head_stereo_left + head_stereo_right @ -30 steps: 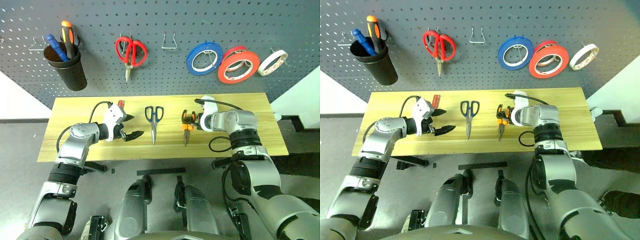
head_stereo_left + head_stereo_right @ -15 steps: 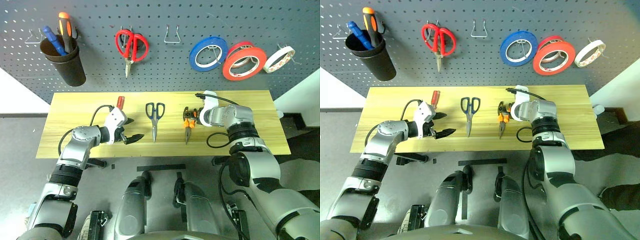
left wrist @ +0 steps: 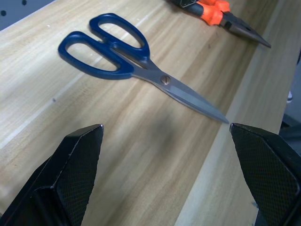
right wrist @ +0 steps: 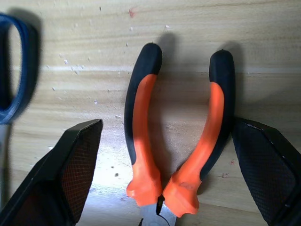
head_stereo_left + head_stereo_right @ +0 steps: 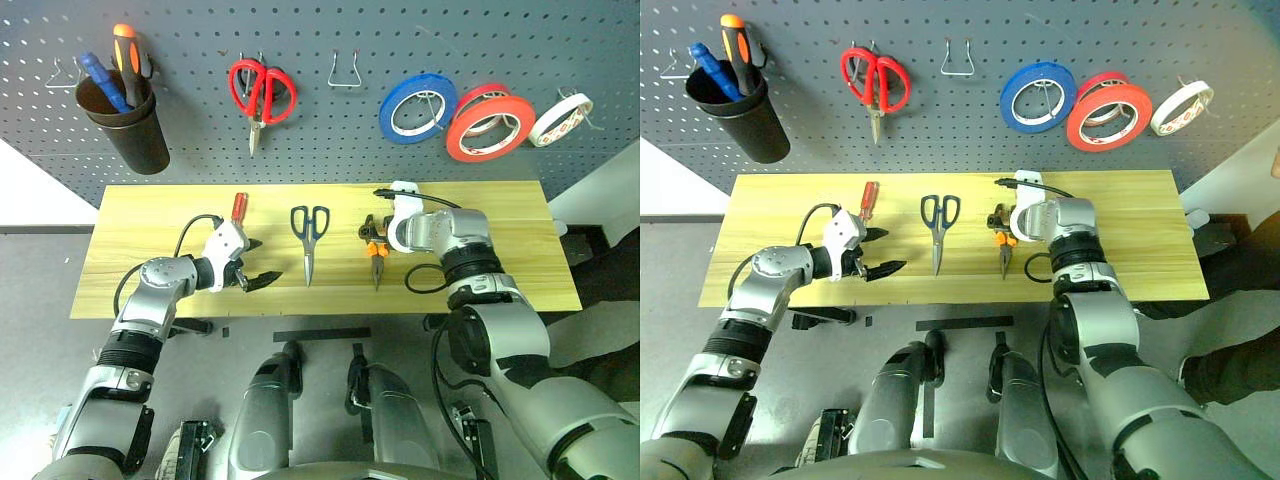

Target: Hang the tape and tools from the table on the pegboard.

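no legible txt, labels, nos. anywhere

The desk [image 5: 150, 215] is pale wood grain. The pliers [image 4: 178, 132] have orange-and-black handles, the scissors [image 3: 117, 52] dark blue ones, the screwdriver [image 5: 239, 207] a red one. The pegboard [image 5: 330, 140] is grey-blue, dotted with holes. The tapes are blue, red and whitish.
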Tool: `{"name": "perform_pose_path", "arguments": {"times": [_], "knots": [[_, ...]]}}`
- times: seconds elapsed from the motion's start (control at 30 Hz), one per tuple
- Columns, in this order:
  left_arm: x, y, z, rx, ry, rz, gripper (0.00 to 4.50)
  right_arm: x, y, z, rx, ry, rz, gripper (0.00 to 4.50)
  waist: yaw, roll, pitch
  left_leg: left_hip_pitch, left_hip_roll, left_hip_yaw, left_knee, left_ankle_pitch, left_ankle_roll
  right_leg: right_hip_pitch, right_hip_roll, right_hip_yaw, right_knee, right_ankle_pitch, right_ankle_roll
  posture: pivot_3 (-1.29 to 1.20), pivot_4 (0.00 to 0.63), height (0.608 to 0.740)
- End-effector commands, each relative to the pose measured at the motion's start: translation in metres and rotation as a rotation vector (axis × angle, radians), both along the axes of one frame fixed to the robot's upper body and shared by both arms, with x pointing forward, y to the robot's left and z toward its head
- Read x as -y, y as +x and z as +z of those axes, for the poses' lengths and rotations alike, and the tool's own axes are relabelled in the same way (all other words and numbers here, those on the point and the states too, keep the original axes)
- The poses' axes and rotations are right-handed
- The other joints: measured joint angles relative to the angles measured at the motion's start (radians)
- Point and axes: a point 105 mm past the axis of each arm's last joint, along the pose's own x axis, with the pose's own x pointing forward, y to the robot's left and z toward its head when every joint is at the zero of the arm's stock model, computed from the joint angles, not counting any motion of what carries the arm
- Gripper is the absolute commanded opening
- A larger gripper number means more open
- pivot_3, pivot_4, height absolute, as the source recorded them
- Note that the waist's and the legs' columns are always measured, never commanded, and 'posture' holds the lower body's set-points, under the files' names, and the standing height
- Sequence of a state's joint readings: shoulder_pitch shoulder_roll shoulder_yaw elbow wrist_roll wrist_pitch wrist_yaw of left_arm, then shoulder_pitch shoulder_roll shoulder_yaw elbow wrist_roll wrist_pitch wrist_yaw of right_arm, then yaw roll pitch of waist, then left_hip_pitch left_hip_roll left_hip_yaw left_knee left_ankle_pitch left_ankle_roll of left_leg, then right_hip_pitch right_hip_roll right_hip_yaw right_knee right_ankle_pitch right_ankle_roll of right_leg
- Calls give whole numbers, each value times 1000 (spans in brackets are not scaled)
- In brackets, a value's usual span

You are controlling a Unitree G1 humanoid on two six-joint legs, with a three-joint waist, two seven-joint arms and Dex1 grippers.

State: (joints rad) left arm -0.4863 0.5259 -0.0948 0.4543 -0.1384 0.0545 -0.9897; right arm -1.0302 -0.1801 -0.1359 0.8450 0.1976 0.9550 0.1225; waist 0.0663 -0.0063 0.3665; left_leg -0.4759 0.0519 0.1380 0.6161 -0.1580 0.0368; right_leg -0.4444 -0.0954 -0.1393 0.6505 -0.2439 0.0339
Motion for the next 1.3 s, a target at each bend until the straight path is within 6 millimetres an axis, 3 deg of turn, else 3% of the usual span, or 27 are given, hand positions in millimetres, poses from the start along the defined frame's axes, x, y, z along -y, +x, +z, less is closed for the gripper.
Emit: {"name": "perform_pose_path", "arguments": {"times": [0.03, 0.5, 0.6, 0.77, 0.9, 1.0, 1.1, 1.3], "knots": [[1, 1, 3, 28, 8, -15, 4500, -5, -20, -37, -126, -51, 43, 4478, 0, 0, 0, 0, 0, 0, 0, 0, 0, 0, 0, 0, -1, -2, 2, 246, 396, 732], [1, 2, 6, 36, 17, -27, 4500, -21, -39, -48, -217, -86, 121, 4478, -1, -5, -3, 0, 0, 0, -5, 0, -1, 0, 0, -1, -4, 1, -1, 232, 351, 732], [4, 3, 6, 41, 13, -27, 4500, -21, -42, -51, -223, -94, 127, 3883, 0, -9, -6, 0, 0, 0, -4, 0, -1, 0, 0, -1, -4, 1, -1, 230, 343, 732], [6, 4, 7, 49, 9, -26, 4500, -17, -44, -55, -221, -141, 140, 2189, -2, -13, -9, 0, 0, 0, -5, 0, -1, -1, 0, -1, -5, 1, -1, 234, 334, 732], [6, 3, 8, 54, 10, -28, 4500, -15, -43, -56, -218, -157, 155, 2053, -2, -14, -10, 0, 0, 0, -6, 0, -1, -1, 0, -1, -5, 1, -1, 242, 326, 732], [7, -1, 14, 58, -15, -52, 4500, -16, -40, -45, -190, -138, 188, 2053, -1, -15, -11, 0, 0, 0, -6, 0, -1, -1, 0, -1, -5, 1, -1, 248, 315, 732], [11, -8, 32, 75, -108, -105, 4500, -23, -37, -11, -86, -54, 274, 2053, 0, -15, -13, -3, 0, 0, -6, 0, -1, -3, 0, -1, -6, 1, -1, 256, 273, 732], [9, -23, 62, 95, -217, -159, 4500, -31, -70, 40, 23, 80, 425, 2053, 2, -14, -19, -23, -1, 0, -3, 9, -6, -21, 0, -4, -1, 4, 0, 248, 195, 732]]}}
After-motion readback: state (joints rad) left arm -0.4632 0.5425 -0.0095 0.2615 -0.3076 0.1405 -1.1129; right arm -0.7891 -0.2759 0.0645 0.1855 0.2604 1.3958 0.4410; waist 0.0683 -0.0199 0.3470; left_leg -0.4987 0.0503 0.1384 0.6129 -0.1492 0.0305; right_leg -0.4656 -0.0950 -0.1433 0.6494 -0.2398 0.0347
